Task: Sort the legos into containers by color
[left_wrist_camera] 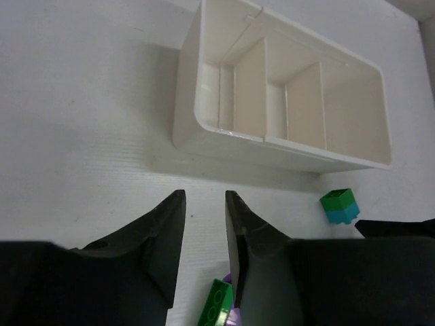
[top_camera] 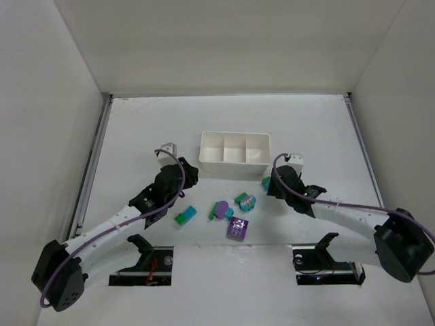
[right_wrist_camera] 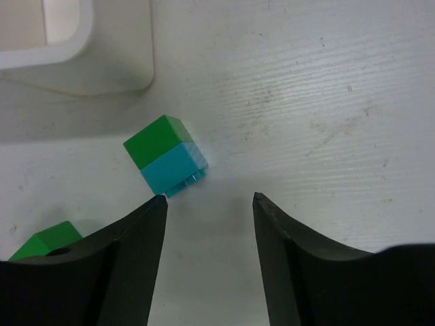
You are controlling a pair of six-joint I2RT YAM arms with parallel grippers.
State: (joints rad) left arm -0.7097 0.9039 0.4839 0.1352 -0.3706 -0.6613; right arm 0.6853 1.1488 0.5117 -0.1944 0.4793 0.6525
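While the left end effector (left_wrist_camera: 205,238) is held slightly apart and empty before the white tray (left_wrist_camera: 224,146), the right end effector (right_wrist_camera: 209,231) is spread wide beside a green-and-teal lego (right_wrist_camera: 166,163) lying on the bench (right_wrist_camera: 326,102) near the tray's right end. A green-teal brick (top_camera: 185,216), a purple-green piece (top_camera: 219,209), a second green-teal piece (top_camera: 245,200) and a purple block (top_camera: 237,228) are scattered on the bench between the arms.

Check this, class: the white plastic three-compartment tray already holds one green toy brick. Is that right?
No. The white plastic three-compartment tray holds none: the top external view shows all compartments empty, with the toy bricks on the table outside it.
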